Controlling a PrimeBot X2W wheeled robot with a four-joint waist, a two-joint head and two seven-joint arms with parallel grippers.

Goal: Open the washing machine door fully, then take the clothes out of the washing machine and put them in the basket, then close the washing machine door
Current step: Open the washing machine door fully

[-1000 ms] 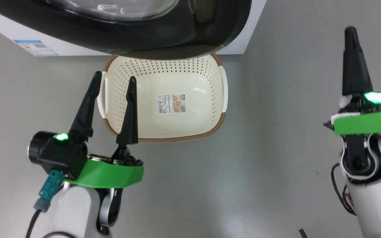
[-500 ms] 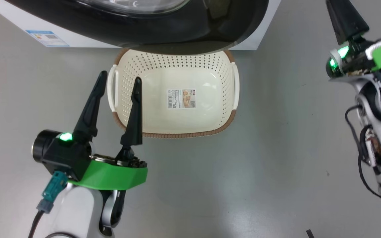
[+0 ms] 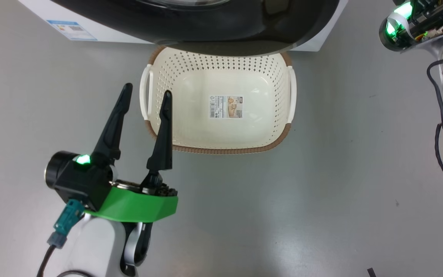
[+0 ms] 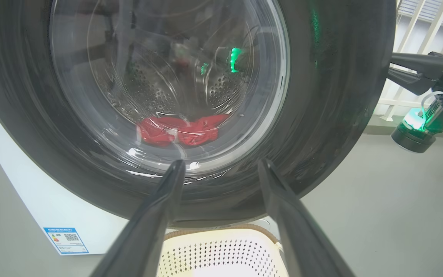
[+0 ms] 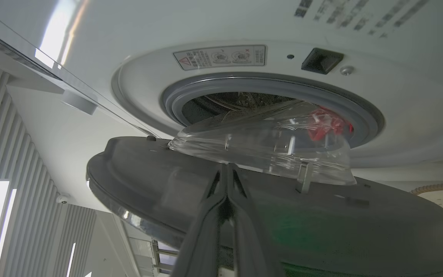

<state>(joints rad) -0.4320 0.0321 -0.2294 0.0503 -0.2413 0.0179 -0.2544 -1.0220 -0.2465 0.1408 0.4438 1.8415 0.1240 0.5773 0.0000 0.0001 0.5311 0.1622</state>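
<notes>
The washing machine door (image 3: 206, 27) hangs partly open over the far rim of the basket (image 3: 221, 149), which sits on the floor with nothing in it. The door's glass bowl (image 5: 263, 142) bulges toward the grey gasket (image 5: 267, 82) of the washing machine (image 5: 244, 23). The red clothes (image 4: 179, 130) lie in the drum, seen through the glass. My right gripper (image 5: 227, 169) is shut, its tips against the door's grey inner face just below the bowl; in the left wrist view this right gripper (image 4: 392, 65) shows beside the door's edge. My left gripper (image 3: 148, 89) is open and empty at the basket's left handle.
Grey floor lies all around the basket. A blue label (image 3: 72, 30) marks the washing machine's lower front. A white slatted wall (image 4: 429, 23) stands behind the right arm. Loose black cables (image 3: 442, 115) hang along the right forearm.
The head camera has shifted, sliding the whole scene right and up. My right gripper has risen out of the top of the head view toward the door. The left arm has held still.
</notes>
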